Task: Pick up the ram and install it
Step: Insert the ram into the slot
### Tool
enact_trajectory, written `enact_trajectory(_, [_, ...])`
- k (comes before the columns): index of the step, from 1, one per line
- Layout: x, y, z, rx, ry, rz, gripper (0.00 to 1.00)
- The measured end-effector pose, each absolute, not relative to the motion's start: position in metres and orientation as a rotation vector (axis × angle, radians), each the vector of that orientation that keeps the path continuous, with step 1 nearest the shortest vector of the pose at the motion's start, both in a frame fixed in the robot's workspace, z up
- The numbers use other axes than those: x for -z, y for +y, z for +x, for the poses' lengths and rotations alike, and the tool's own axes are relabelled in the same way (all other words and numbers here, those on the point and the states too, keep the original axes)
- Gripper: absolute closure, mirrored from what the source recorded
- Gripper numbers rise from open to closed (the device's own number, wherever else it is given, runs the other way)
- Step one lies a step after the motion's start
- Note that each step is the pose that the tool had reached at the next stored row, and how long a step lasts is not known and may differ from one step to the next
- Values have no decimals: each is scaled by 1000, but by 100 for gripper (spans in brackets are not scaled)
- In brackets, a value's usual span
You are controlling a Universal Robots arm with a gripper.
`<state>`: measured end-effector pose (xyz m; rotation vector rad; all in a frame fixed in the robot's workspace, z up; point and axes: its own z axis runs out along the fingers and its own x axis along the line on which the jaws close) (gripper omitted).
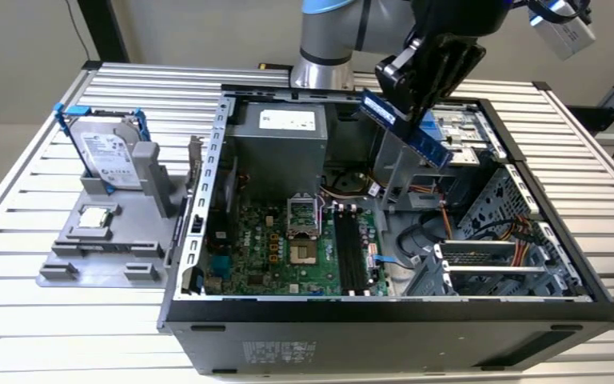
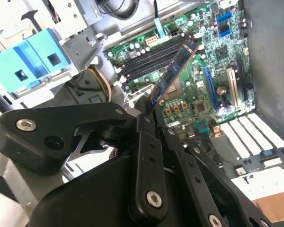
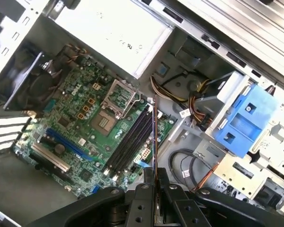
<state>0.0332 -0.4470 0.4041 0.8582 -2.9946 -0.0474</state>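
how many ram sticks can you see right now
1. The ram is clamped in the gripper, held above the open computer case. The motherboard's memory slots look empty, though the case walls could hide a spare.

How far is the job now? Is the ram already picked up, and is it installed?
Done: the pick-up. The gripper is shut on the ram. In hand: it holds the stick in the air over the open computer case, with the motherboard's black memory slots beneath in the first wrist view. Left: the install; the slots look empty and the ram touches none.
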Motion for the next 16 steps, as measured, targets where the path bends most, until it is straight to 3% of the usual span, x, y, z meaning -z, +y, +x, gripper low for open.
enact_trajectory(16, [-404,-447,33,52,-3080,489,100])
